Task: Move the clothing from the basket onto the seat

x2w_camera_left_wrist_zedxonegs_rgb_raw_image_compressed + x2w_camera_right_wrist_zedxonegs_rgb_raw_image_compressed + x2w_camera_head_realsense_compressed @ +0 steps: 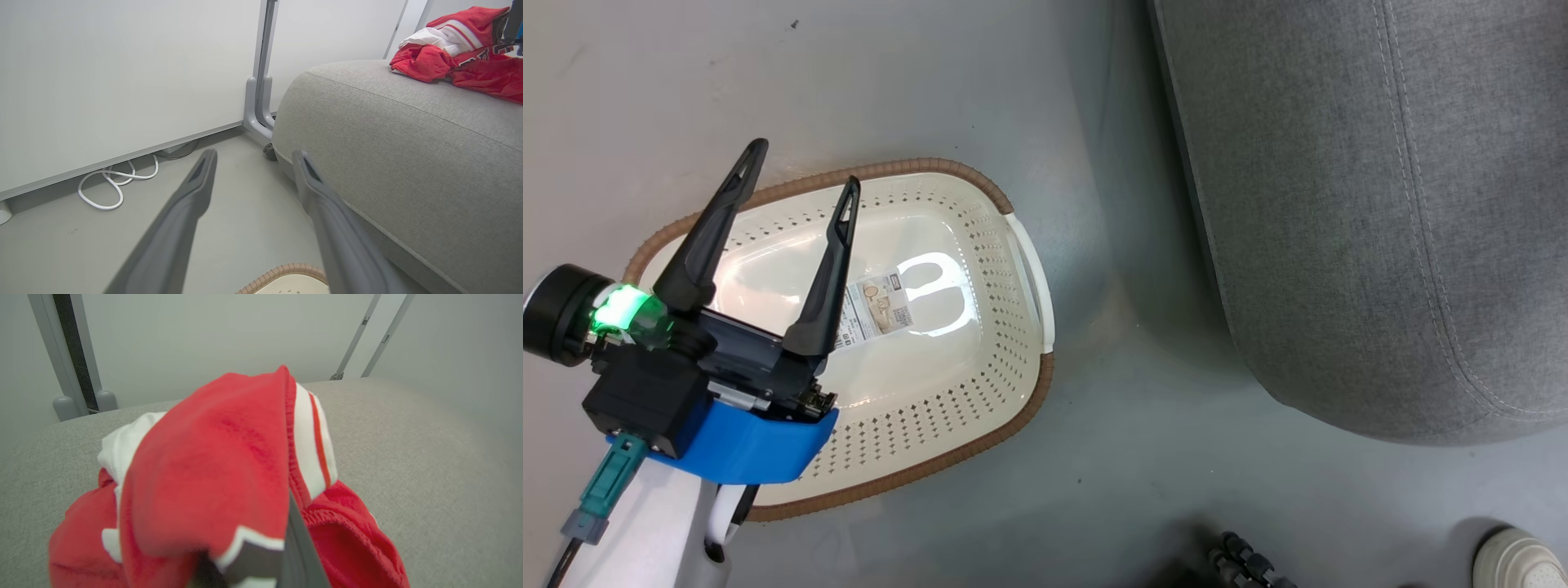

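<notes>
One heap of clothing (433, 61) lies on the seat (388, 155), draped over the right gripper (512, 24), its opening hidden by cloth; the left gripper (805, 163), spread wide and empty, hangs above the basket (1005, 327), whose long axis crosses its fingers.

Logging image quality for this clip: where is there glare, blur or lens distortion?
Head view: lamp glare whitens the basket floor beside its label; the left gripper is sharp. Left wrist view: its own fingers are soft, the seat and clothing crisp. Right wrist view: the clothing near the lens is blurred, the seat behind clearer.
</notes>
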